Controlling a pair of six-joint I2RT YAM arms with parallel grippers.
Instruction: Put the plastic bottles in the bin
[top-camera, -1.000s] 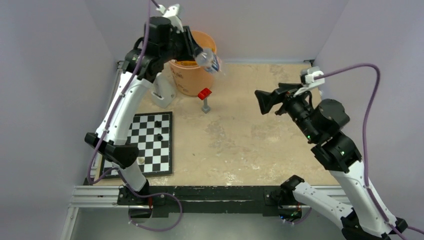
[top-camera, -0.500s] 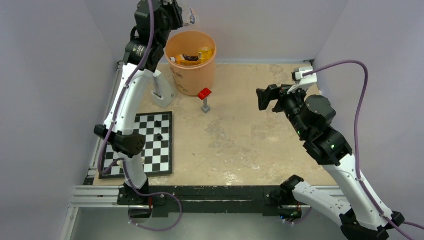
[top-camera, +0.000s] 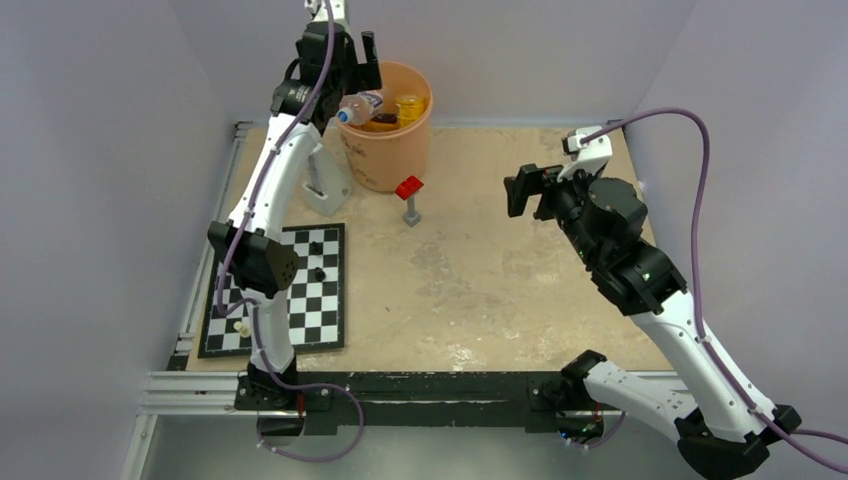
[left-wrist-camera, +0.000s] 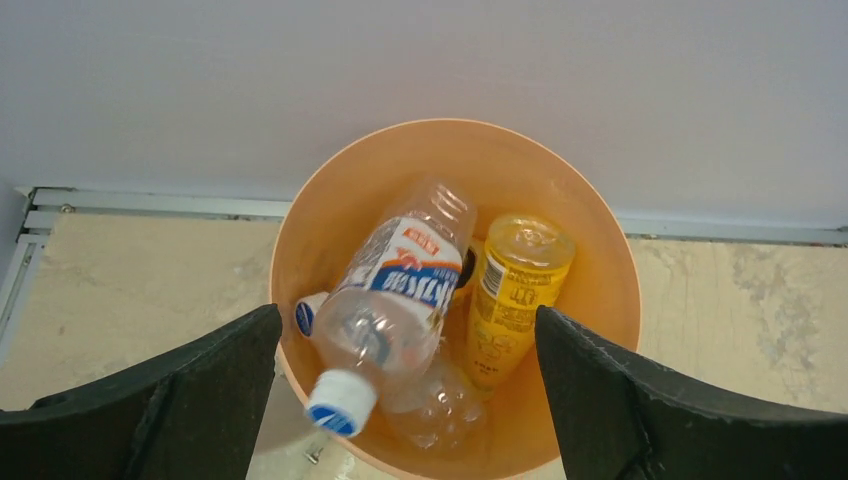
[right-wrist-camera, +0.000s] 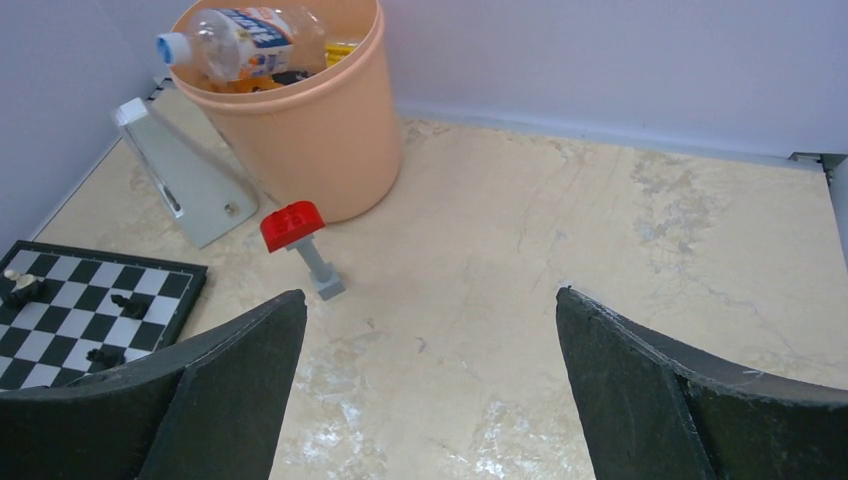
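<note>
Three plastic bottles show inside the orange bin (left-wrist-camera: 540, 180), which stands a little left of centre on the surface (right-wrist-camera: 600, 250) against the back wall. Uppermost is a clear bottle (left-wrist-camera: 395, 290) with a blue-and-white label, lying tilted so that its blue-and-white cap reaches the bin's rim. Just beside it, touching, leans a yellow bottle (left-wrist-camera: 510, 300) with its base upward. Beneath both lies a second clear bottle (left-wrist-camera: 435, 410), partly hidden. The left gripper (left-wrist-camera: 408, 320) hangs straight above the bin, its jaws spread wide and holding nothing, one to each side of the bin's mouth in the wrist view. Outside the bin, a white wedge-shaped piece (right-wrist-camera: 190, 175) rests beside its wall, and a red-topped peg (right-wrist-camera: 292, 225) on a grey stem stands just in front. A chessboard (right-wrist-camera: 90, 300) lies nearer the arms' bases on the left, carrying a few small pieces. The right gripper (right-wrist-camera: 430, 298) hovers over the bare middle of the surface, well apart from the bin, jaws likewise spread with nothing between them.
</note>
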